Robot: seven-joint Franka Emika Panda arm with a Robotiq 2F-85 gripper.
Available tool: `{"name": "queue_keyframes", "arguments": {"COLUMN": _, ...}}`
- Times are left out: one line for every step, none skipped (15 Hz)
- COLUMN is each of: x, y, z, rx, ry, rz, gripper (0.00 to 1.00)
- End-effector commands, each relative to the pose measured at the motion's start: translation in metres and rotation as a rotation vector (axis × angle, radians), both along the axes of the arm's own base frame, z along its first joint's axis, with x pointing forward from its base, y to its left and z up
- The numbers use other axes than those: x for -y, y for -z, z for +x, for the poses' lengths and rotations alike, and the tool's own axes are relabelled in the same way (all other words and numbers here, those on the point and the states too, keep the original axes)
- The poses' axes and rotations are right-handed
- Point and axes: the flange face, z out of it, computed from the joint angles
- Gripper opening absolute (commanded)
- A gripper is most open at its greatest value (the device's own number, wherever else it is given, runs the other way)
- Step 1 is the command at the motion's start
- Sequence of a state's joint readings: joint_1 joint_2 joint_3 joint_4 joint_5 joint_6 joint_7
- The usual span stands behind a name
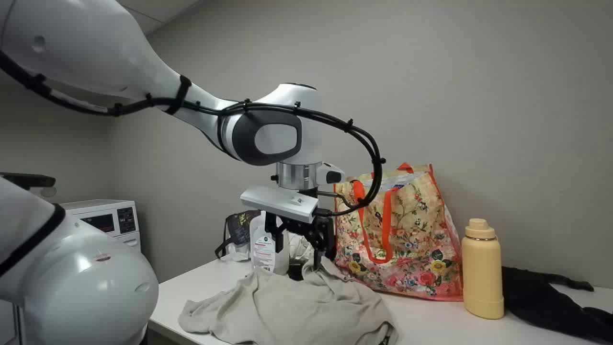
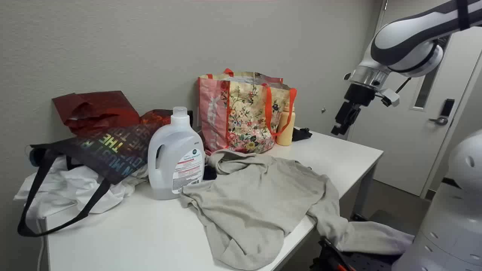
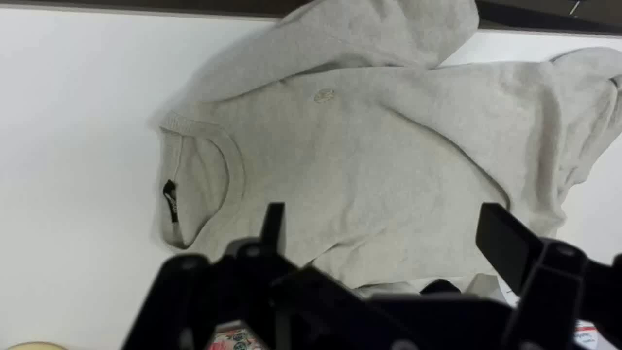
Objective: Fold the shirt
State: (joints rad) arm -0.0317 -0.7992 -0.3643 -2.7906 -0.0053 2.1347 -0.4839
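Claw [image 3: 383, 209] released, jaws spread wide, nothing between them; in an exterior view it hangs in the air, apart from the cloth. Grey-beige crew-neck sweatshirt [image 2: 263, 188] lies rumpled on the white desk [image 2: 124, 233], in front of the floral tote bag [image 1: 416, 249], just beside the laundry detergent jug [image 2: 176, 158]. Collar [image 3: 235, 165], black neck label [image 3: 171, 200] inside, faces the yellow bottle's [image 1: 482, 273] side. Robot-side sleeve [image 2: 372, 237] runs off the desk edge toward the robot base [image 2: 444, 229]. Far sleeve: can't sort it out, maybe the bunched cloth near the tote. Creases across the body, no clean fold visible.

Step, my call: lining up for a first fold, no grasp yet. Next: drop to an edge, pinch fabric only, carry it low across the body, release. Overhanging sleeve looks like the sensible first pick; left there, it could drag the garment askew. Soft knit will likely slip or bunch if the pinch is shallow.
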Motion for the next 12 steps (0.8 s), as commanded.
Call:
{"name": "queue_keyframes", "arguments": {"x": 0.0, "y": -0.001, "z": 0.0, "rx": -0.001, "ry": 0.0, "rz": 0.0, "gripper": 1.0}}
{"name": "queue_keyframes", "arguments": {"x": -0.002, "y": 0.0, "z": 0.004, "rx": 0.013, "ry": 0.007, "rz": 0.002, "gripper": 1.0}}
{"name": "queue_keyframes", "arguments": {"x": -0.004, "y": 0.0, "z": 0.009, "rx": 0.028, "ry": 0.009, "rz": 0.006, "gripper": 1.0}}
{"name": "queue_keyframes", "arguments": {"x": -0.009, "y": 0.0, "z": 0.015, "rx": 0.047, "ry": 0.021, "rz": 0.02, "gripper": 1.0}}
{"name": "queue_keyframes", "arguments": {"x": -0.015, "y": 0.002, "z": 0.023, "rx": 0.069, "ry": 0.022, "rz": 0.029, "gripper": 1.0}}
{"name": "queue_keyframes", "arguments": {"x": -0.022, "y": 0.005, "z": 0.03, "rx": 0.086, "ry": 0.019, "rz": 0.034, "gripper": 1.0}}
{"name": "queue_keyframes", "arguments": {"x": -0.029, "y": 0.007, "z": 0.037, "rx": 0.1, "ry": 0.018, "rz": 0.046, "gripper": 1.0}}
{"name": "queue_keyframes", "arguments": {"x": -0.037, "y": 0.011, "z": 0.045, "rx": 0.113, "ry": 0.02, "rz": 0.054, "gripper": 1.0}}
{"name": "queue_keyframes", "arguments": {"x": -0.045, "y": 0.016, "z": 0.055, "rx": 0.128, "ry": 0.033, "rz": 0.06, "gripper": 1.0}}
{"name": "queue_keyframes", "arguments": {"x": -0.053, "y": 0.021, "z": 0.065, "rx": 0.143, "ry": 0.044, "rz": 0.066, "gripper": 1.0}}
{"name": "queue_keyframes", "arguments": {"x": -0.06, "y": 0.027, "z": 0.074, "rx": 0.156, "ry": 0.057, "rz": 0.068, "gripper": 1.0}}
{"name": "queue_keyframes", "arguments": {"x": -0.069, "y": 0.034, "z": 0.085, "rx": 0.169, "ry": 0.075, "rz": 0.074, "gripper": 1.0}}
